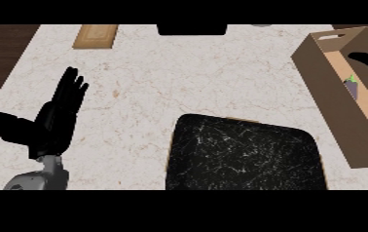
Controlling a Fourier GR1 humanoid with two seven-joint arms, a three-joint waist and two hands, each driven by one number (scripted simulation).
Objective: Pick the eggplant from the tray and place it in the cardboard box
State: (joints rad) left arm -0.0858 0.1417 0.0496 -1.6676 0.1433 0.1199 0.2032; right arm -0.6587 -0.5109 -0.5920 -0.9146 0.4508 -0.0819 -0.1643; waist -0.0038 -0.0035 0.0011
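Pale marble worktop (201,75). Black tray (244,153) bare, low centre. Eggplant (351,87) already lies inside cardboard box (323,75) at right edge; placing looks done. Left hand (63,110) resting at left, fingers straight, holding nothing. Right hand just visible over the box.

The cardboard box (327,75) runs off the right edge, its wall half-hiding the eggplant (351,87).

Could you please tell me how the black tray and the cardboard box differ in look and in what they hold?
The tray is black, speckled and flat with rounded corners; the cardboard box is brown with tall walls. The tray shows nothing on it, while the box holds the eggplant. Both sit on the marble counter.
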